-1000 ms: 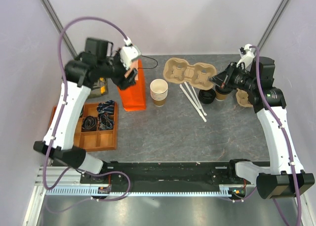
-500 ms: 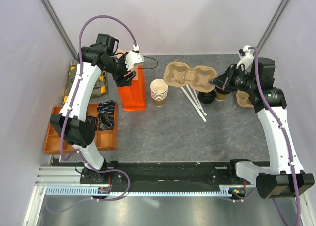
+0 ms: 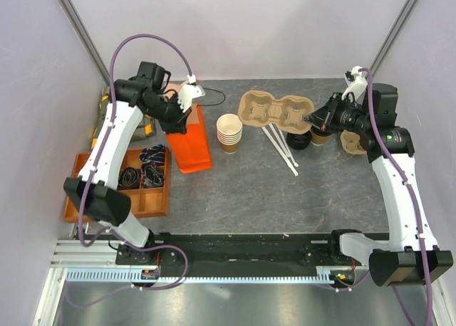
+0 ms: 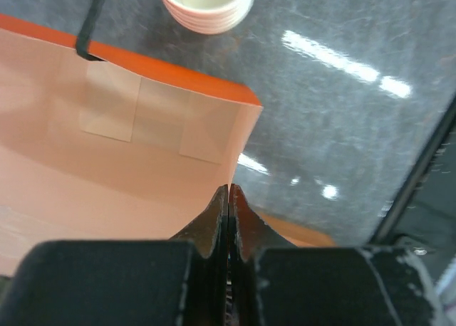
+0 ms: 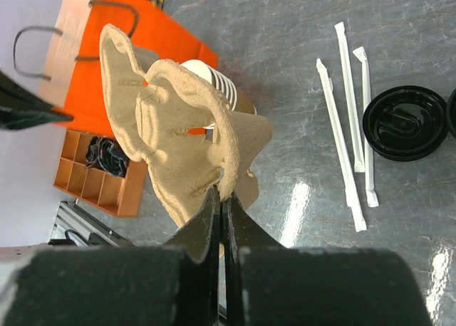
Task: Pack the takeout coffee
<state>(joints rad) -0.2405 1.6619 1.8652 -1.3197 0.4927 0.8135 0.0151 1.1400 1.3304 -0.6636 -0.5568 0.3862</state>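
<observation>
beside right tool point(image 3: 308, 118), takeout coffee point(image 3: 320, 136), tool pinching carrier point(image 3: 274, 109), left tool point(image 4: 228, 192) pinching bag point(image 3: 194, 144)

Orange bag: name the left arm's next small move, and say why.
Probably pull the pinched rim outward to spread the mouth: the left gripper is shut on the top edge of the orange bag, while the right gripper holds the cup carrier.

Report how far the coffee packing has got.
Done: nothing packed yet. In hand: the left gripper pinches the orange bag at its rim; the right gripper pinches the pulp cup carrier. Left: the takeout coffee cup stands on the table, outside carrier and bag.
</observation>
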